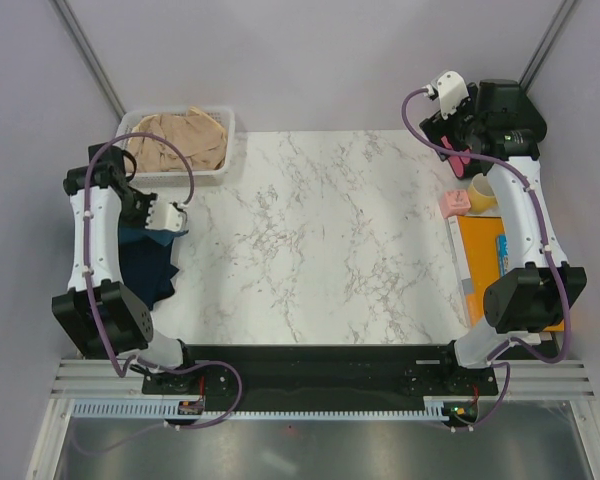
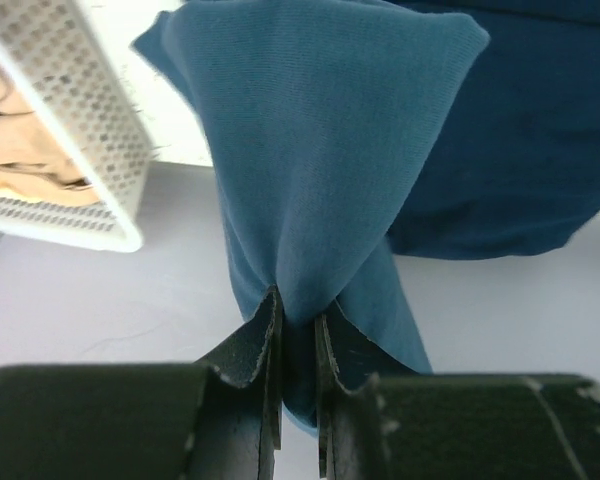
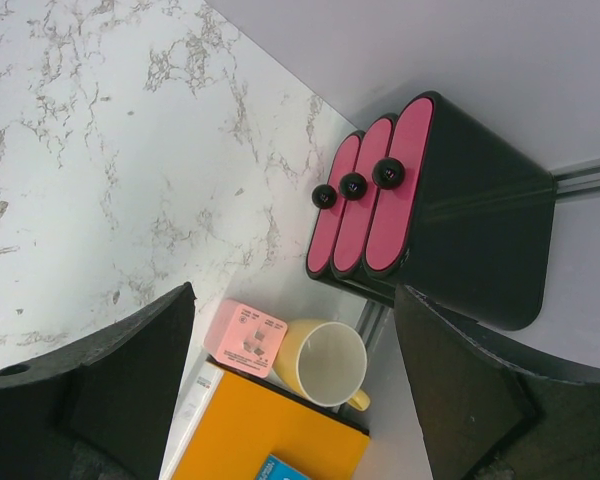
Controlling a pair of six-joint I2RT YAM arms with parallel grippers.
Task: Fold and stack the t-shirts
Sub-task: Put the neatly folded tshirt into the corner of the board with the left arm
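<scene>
Marble tabletop (image 1: 320,240) is stretching out below me; at its left edge I'm pinching the teal-blue t-shirt (image 2: 320,150) in my left gripper (image 2: 298,330), the beige t-shirt (image 1: 180,135) is sitting in the far-left basket (image 1: 228,130), and my right gripper (image 3: 292,292) is gaping wide.

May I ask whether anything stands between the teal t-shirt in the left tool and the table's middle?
Nothing visible does: bare marble lies between the teal t-shirt in the left tool and the middle of the table.
</scene>
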